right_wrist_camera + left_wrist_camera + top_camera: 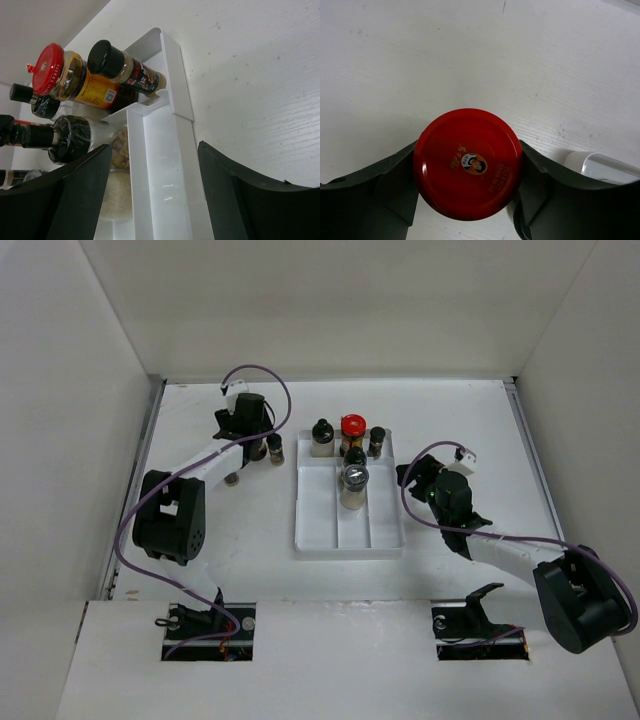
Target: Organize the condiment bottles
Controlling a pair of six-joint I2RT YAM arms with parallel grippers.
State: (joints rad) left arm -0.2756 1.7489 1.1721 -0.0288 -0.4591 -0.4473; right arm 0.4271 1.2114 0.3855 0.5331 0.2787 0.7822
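My left gripper [250,436] is at the table's back left, and its fingers press both sides of a red-lidded jar [468,164], seen from above in the left wrist view. A clear bottle [602,167] stands just right of it, seen from above as a dark-capped bottle [275,448]. The white tray [350,540] holds a black-capped bottle [321,437], a red-lidded jar [352,430], a small dark bottle [376,441] and a clear jar [354,483]. My right gripper [412,476] is open, its fingers astride the tray's right rim [170,150], gripping nothing.
White walls close in the table on the left, back and right. A small dark object [232,480] lies on the table beside the left arm. The tray's front left and right compartments hold no bottles.
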